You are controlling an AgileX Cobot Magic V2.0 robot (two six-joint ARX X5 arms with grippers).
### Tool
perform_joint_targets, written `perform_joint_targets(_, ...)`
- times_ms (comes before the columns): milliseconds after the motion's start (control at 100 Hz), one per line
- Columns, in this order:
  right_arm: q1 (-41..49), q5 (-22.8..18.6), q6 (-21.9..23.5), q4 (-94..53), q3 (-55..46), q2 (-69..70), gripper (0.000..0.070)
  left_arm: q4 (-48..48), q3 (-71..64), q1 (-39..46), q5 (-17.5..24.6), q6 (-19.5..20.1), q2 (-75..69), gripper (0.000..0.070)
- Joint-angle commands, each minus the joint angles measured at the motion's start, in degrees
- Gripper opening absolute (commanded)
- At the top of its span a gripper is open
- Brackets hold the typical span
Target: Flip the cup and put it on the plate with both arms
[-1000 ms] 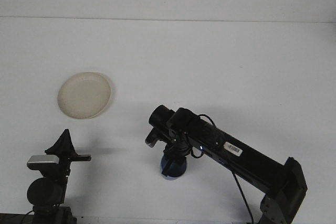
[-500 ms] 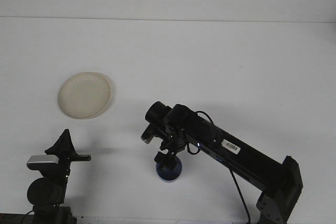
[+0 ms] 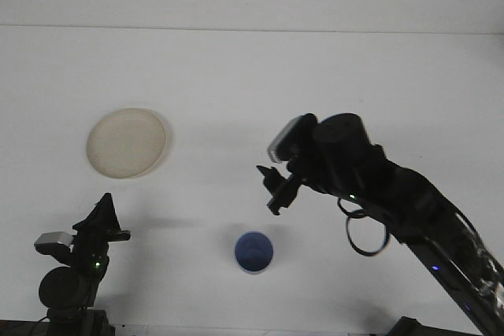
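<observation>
Since a second ago the right gripper [image 3: 277, 190] is lifting clear of the blue cup [image 3: 253, 252], swinging up and to the right, so that the cup is now standing alone and uncovered on the white table [image 3: 331, 84]. Nearest the camera, the left gripper [image 3: 101, 222] is sitting low at the bottom left corner, shifted only slightly, and whether its fingers are open or closed cannot be told from this angle. Just beyond and to the right, the cup is resting mouth upward, its round blue interior showing, well apart from both grippers. Farther back, the right gripper is hanging above the table with its dark fingers slightly parted and holding nothing. Farthest of all, at the left, the cream plate [image 3: 127, 142] is lying bare, well apart from the cup.

By the look of it, the flip is finishing and the right arm is backing away; the placing step is opening. The next move is probably calling for the left arm to reach right for the cup, grip its rim or wall, and carry it up to the plate.

Counting: one cup, one plate, two grippers.
</observation>
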Motion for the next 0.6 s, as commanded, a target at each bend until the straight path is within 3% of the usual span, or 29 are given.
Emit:
perform_joint_targets(0,-1.4,0.4,0.3,5.4,-7.8,-6.2,0.0406,-0.8,3.5,-0.1,4.0,-2.0,0.5,0.0012)
perform_joint_targets(160,-7.0,3.4,1.3,19.4,-27.0,-23.1,0.0402,-11.8,13.2,-0.1,11.5,0.9,7.0,0.0013)
perform_joint_targets(250,-10.0,6.0,2.1,26.5,-36.8,-32.8,0.0401,-15.4,18.9,-0.1,16.0,5.2,13.3,0.0012)
perform_joint_targets(390,-12.9,7.5,4.9,31.6,-48.3,-44.3,0.0401,-20.8,28.5,-0.5,26.9,14.2,25.2,0.0032)
perform_joint_targets(430,-13.4,7.5,5.3,31.8,-50.9,-46.8,0.0401,-22.3,31.2,-0.8,29.6,16.5,28.5,0.0091)
perform_joint_targets(480,-14.0,7.5,6.0,32.0,-53.9,-49.2,0.0401,-24.1,34.4,-1.5,31.5,17.9,32.4,0.0226)
perform_joint_targets(550,-14.5,7.5,6.7,32.0,-57.5,-51.8,0.0401,-26.5,38.6,-2.9,32.0,18.1,37.4,0.0429)
perform_joint_targets(590,-14.6,7.5,7.0,32.0,-59.2,-52.8,0.0401,-28.0,40.9,-4.0,32.0,18.4,40.1,0.0502)
